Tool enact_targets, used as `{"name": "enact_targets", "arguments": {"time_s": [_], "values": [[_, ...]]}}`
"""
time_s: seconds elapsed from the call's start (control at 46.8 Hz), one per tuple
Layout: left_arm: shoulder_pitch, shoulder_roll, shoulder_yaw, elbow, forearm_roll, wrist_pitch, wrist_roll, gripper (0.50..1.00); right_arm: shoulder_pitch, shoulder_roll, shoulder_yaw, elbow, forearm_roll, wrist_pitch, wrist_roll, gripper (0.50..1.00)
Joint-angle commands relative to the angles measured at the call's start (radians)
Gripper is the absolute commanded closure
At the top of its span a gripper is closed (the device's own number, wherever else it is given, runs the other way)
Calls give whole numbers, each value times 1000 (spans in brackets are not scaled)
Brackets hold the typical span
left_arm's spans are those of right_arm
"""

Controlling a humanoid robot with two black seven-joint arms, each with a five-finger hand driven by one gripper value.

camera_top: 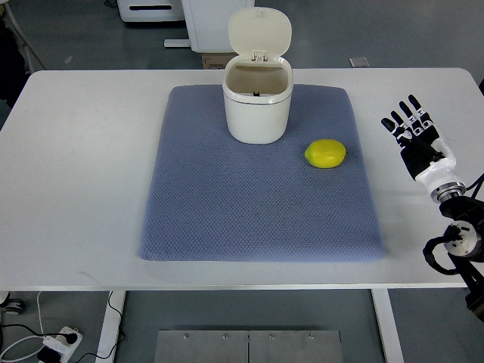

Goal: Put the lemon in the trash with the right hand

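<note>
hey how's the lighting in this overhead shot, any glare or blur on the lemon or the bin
Top view: even, soft light, with only faint shadows under the lemon and trash bin; no strong glare on the white table; lemon, bin, blue mat and right hand are all sharp.

The lemon (325, 153) is a bright yellow, plump oval, lying on its side with its long axis running left to right. It rests on the right part of the blue-grey mat (257, 197), close to the mat's right edge and toward the far half. The trash bin (257, 106) is a small, cream-white, round tub standing upright on the far middle of the mat. Its hinged lid (260, 32) is flipped open and stands up at the far side, leaving the mouth uncovered and the brownish inside in view. The lemon lies to the right of the bin and slightly nearer, apart from it.
</note>
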Motion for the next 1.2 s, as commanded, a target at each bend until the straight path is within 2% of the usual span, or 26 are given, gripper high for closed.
{"name": "enact_targets", "arguments": {"time_s": [0.0,1.174], "values": [[0,0,0,0,0,0,0,500,-2,0,1,0,0,0,-1,500],[0,0,0,0,0,0,0,500,15,-3,-29,5,-14,2,1,500]]}}
